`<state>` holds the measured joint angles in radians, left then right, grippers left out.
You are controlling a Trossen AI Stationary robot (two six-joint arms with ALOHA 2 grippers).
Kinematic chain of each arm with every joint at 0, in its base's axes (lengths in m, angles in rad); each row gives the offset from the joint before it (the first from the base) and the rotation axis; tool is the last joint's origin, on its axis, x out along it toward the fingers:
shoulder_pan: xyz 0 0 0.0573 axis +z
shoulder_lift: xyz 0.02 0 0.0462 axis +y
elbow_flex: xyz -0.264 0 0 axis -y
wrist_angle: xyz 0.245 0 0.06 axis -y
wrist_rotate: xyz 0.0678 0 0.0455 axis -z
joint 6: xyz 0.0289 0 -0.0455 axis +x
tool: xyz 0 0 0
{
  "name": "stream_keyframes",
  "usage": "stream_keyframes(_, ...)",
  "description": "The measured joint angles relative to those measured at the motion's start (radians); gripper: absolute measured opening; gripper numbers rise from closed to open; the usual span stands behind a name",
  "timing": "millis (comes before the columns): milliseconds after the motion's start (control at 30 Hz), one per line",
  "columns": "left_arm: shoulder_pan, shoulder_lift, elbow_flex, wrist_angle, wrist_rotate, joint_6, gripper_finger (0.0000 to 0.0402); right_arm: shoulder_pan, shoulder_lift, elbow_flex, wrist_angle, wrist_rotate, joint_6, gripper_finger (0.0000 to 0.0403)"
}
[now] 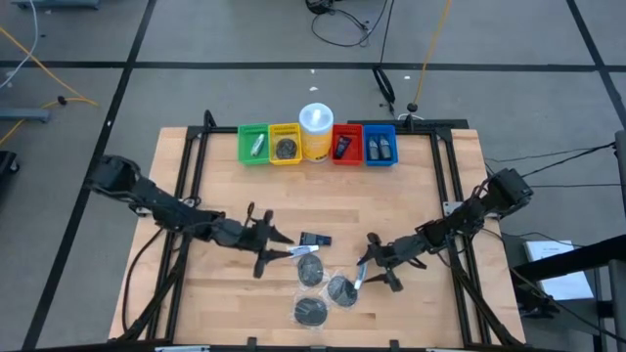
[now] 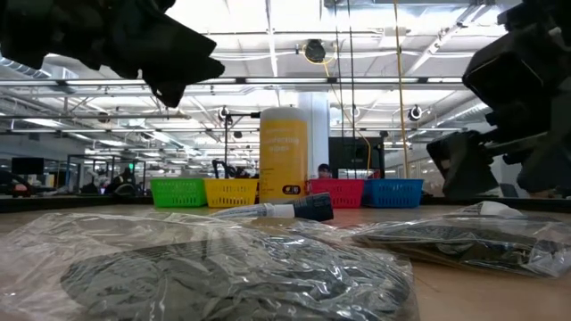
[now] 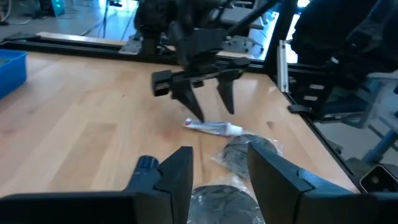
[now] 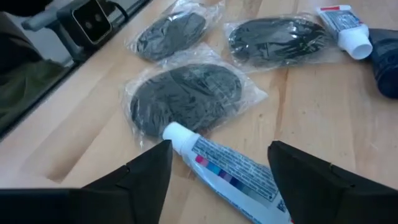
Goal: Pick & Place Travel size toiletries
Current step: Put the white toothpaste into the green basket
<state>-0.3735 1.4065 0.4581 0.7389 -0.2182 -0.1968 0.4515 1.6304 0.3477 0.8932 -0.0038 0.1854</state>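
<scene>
Right end effector (image 4: 214, 171) released, straddling tube (image 4: 230, 171) on counter (image 1: 196, 303), 6 o'clock from bins. Tube light, slick, squashy: pinch mid-body. Left end effector (image 1: 262, 242) released, near discs (image 1: 326, 288).

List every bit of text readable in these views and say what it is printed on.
None can be read for certain.
Yellow container: lettering on its side, too blurred to read.
Tube between the right end effector's fingers: fine print and coloured marks, too small.
Second tube: red and blue markings, illegible.
Bagged discs: no text visible.
</scene>
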Motion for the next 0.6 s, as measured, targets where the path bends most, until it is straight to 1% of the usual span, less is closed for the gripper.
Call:
stream_keyframes(133, 0.003, 0.031, 0.007, 0.021, -0.003, 0.009, 0.0138, 0.004, 0.019, 0.014, -0.003, -0.021, -0.042, 0.0282)
stream_keyframes(233, 0.007, 0.044, 0.007, 0.027, -0.003, 0.01, 0.0136, 0.005, 0.035, 0.044, -0.044, -0.029, -0.05, 0.0284)
stream_keyframes(367, 0.013, 0.047, 0.007, 0.03, -0.002, 0.01, 0.0143, -0.006, 0.039, 0.1, -0.185, -0.028, -0.059, 0.0277)
stream_keyframes(500, 0.013, 0.047, 0.007, 0.03, -0.002, 0.009, 0.0151, -0.019, 0.027, 0.155, -0.364, -0.027, -0.147, 0.0268)
stream_keyframes(600, 0.013, 0.047, 0.008, 0.028, -0.001, 0.01, 0.0154, -0.034, 0.026, 0.164, -0.414, -0.027, -0.184, 0.0255)
